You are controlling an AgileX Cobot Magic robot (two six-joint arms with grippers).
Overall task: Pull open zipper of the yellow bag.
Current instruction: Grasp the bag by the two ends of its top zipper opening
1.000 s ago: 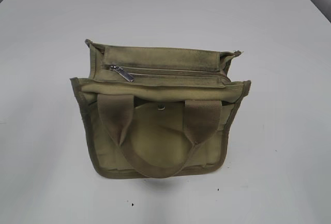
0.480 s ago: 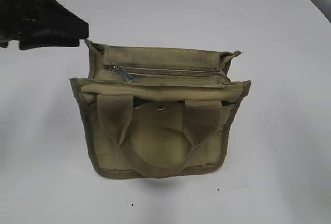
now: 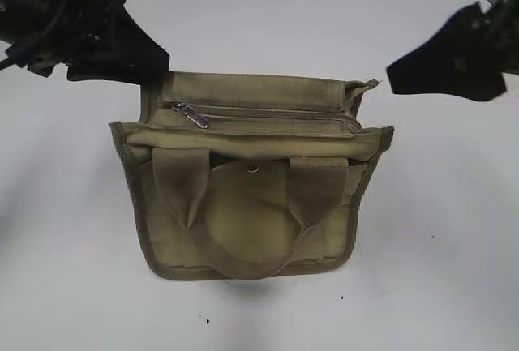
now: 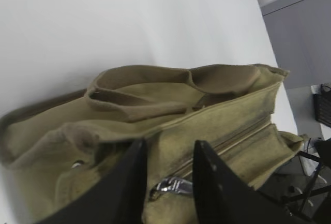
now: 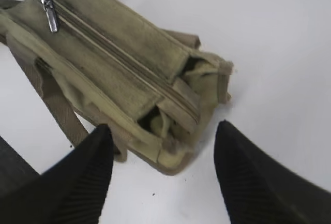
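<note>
Two black arms reach in over a plain white table (image 3: 73, 229), one from each upper corner of the exterior view. The tabletop is matte and pale, with a few tiny dark specks near its front edge and soft shadows around the yellow bag (image 3: 251, 221), which sits near the middle. The bag's handles and rounded snap flap face the camera. Along its top runs the zipper (image 3: 268, 113), closed along its length, with the silver pull tab (image 3: 195, 115) lying at the bag's left end.

The left claw (image 3: 150, 75) hangs just above the bag's top left corner; whether it touches the fabric cannot be told. In the left wrist view its two dark fingers (image 4: 129, 182) stand partly apart with the pull tab (image 4: 173, 185) showing in the gap between them, nothing gripped. The right claw (image 3: 397, 75) hovers near the bag's top right corner, apart from it. In the right wrist view its ribbed fingers (image 5: 85, 177) are spread wide on either side of the bag's end, holding nothing.

Beyond the far table edge, the left wrist view shows a grey wall panel (image 4: 305, 32); at lower right are dark parts of the right arm and its claw.
</note>
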